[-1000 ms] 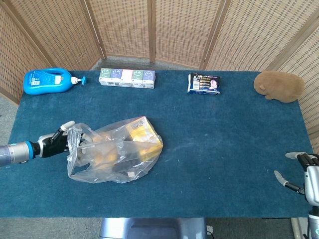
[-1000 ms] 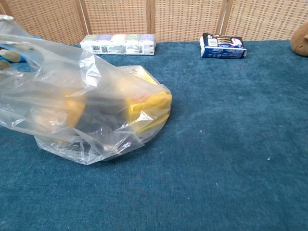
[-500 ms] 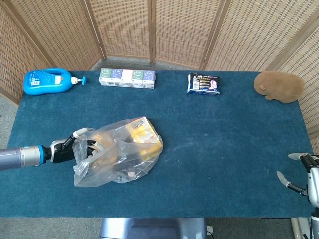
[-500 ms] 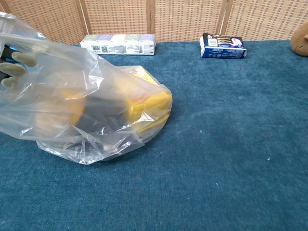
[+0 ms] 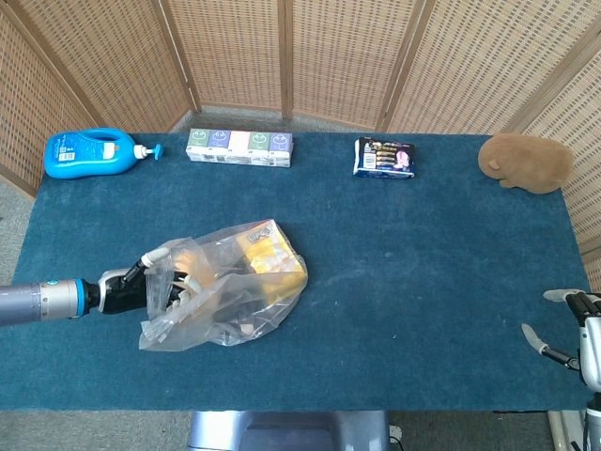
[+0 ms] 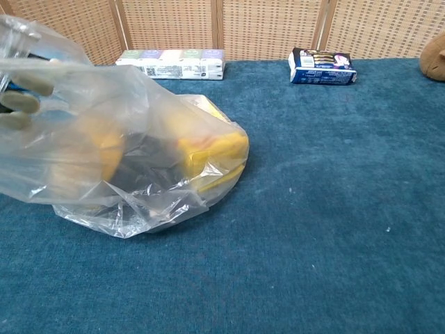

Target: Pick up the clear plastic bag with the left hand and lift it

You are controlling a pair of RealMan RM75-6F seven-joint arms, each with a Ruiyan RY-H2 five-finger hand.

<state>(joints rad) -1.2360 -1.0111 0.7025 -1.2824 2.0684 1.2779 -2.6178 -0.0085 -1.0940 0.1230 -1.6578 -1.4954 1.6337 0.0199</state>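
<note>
1. While the head view shows little motion over the last half second, we see the left hand (image 5: 155, 285) has pushed further into the open mouth of the clear crinkled plastic bag (image 5: 225, 291), fingers curled into the film at its left edge; a second ago it was only touching the rim. We judge a grasp is forming, lift not begun: the bag lies on the blue cloth-covered table (image 5: 423, 282), left of centre.
2. Head view count: one bag, one yellow box inside it (image 5: 272, 258), one blue detergent bottle (image 5: 89, 153), one multicolour tissue pack row (image 5: 239, 147), one dark snack packet (image 5: 384, 158), one brown plush toy (image 5: 526, 162), two hands. The right hand (image 5: 575, 324) hangs at the table's right edge, fingers spread, holding nothing.
3. In the chest view, the bag (image 6: 125, 160) bulges slightly higher at left than before, its base on the table; pale fingertips (image 6: 24, 94) show through the film.
</note>
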